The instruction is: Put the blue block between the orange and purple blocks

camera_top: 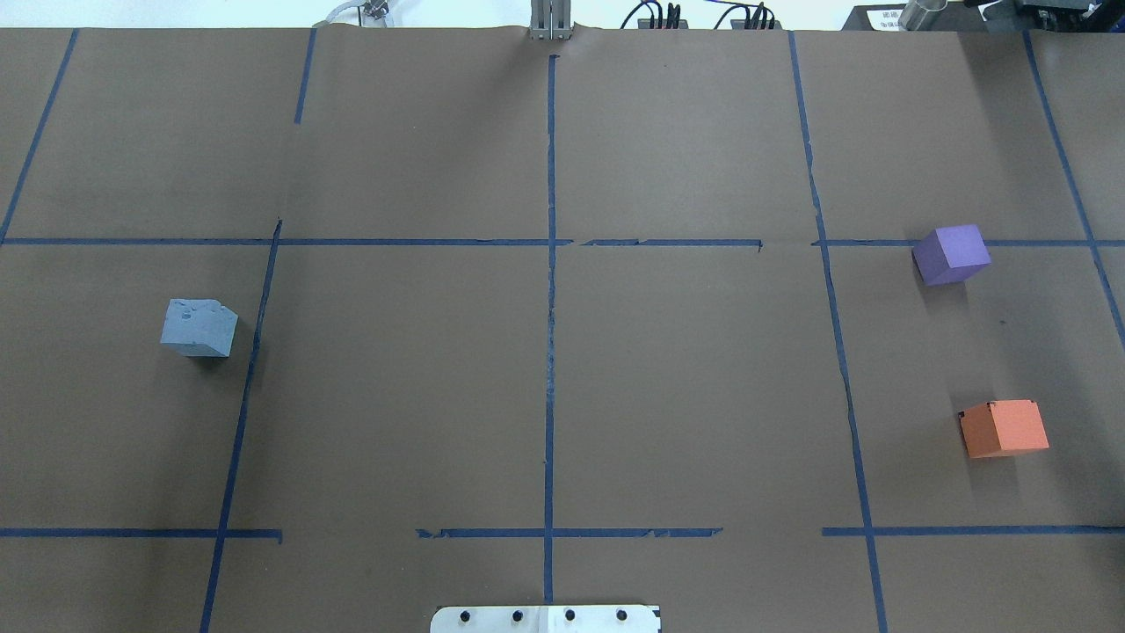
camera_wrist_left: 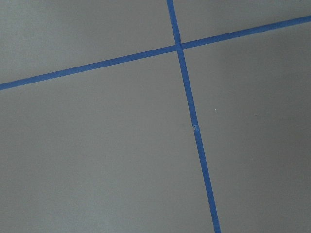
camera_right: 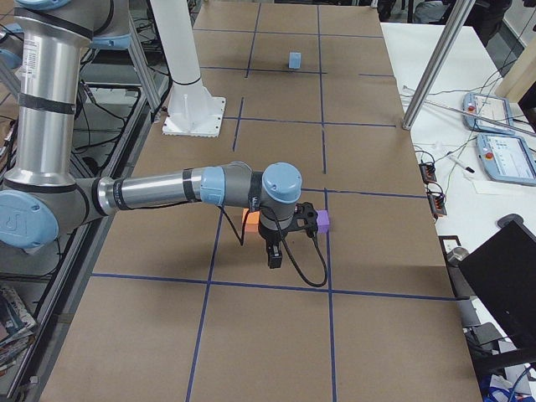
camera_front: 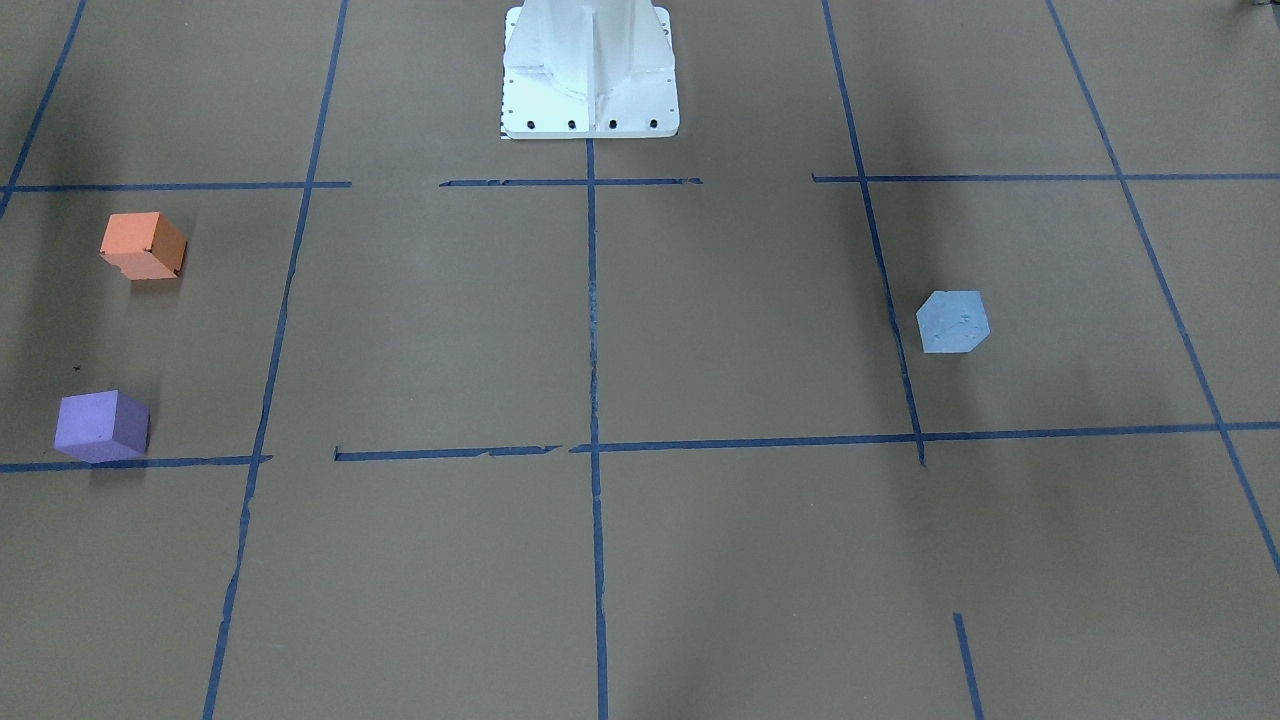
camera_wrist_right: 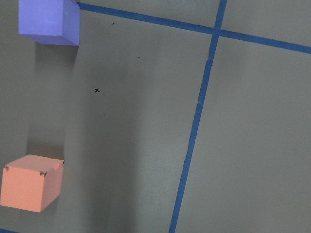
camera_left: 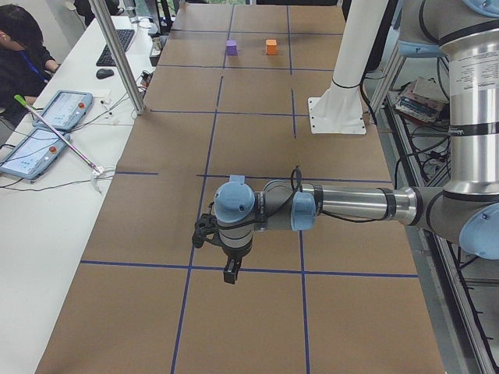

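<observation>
Pale blue block (camera_front: 953, 321), orange block (camera_front: 144, 245), purple block (camera_front: 101, 426), brown table (camera_front: 750, 300), blue tape (camera_front: 592, 300) grid.

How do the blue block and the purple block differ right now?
The blue block sits alone on the robot's left half; the purple block sits on the right, near the orange block. The blue block's top looks pitted; the purple block's looks smooth. Both are ungripped cubes.

The blue block (camera_top: 199, 327) looks like matt foam, its top pitted and rough. The orange block (camera_top: 1004, 428) and the purple block (camera_top: 952, 254) are matt too, and the purple one is smoother. The table (camera_top: 685, 396) is covered in matt brown paper lined with blue tape (camera_top: 550, 352). The white pedestal (camera_front: 590, 70) looks like glossy painted metal.
</observation>
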You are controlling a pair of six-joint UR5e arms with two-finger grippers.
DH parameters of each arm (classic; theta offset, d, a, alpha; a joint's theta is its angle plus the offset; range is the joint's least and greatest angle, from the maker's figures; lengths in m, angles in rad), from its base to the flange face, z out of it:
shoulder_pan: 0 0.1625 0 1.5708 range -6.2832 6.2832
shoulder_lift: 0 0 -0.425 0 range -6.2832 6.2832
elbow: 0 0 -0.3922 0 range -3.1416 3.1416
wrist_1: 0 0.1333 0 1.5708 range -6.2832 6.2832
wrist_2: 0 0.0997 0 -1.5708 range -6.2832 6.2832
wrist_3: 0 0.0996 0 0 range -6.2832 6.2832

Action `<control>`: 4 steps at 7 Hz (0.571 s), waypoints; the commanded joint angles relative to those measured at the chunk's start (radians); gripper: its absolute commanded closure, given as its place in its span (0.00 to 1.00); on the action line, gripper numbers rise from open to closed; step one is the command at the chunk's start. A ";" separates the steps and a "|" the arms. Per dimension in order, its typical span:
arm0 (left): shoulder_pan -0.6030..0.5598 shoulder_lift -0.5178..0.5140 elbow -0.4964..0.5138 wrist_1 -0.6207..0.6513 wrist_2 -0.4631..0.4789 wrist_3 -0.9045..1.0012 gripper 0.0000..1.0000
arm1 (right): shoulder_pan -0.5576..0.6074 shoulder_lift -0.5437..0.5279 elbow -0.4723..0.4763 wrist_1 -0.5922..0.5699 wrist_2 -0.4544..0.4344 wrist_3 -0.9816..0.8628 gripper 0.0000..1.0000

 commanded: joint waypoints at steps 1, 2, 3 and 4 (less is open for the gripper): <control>0.002 0.002 -0.021 0.002 -0.001 0.000 0.00 | 0.000 0.001 -0.001 0.000 0.000 0.000 0.00; 0.011 0.000 -0.023 -0.003 0.001 0.000 0.00 | 0.000 0.001 -0.001 0.000 0.000 0.000 0.00; 0.020 -0.002 -0.020 -0.006 0.005 0.000 0.00 | 0.000 0.003 0.001 0.000 0.000 0.000 0.00; 0.023 -0.021 -0.008 -0.032 0.005 -0.004 0.00 | 0.000 0.005 0.001 0.000 0.000 0.000 0.00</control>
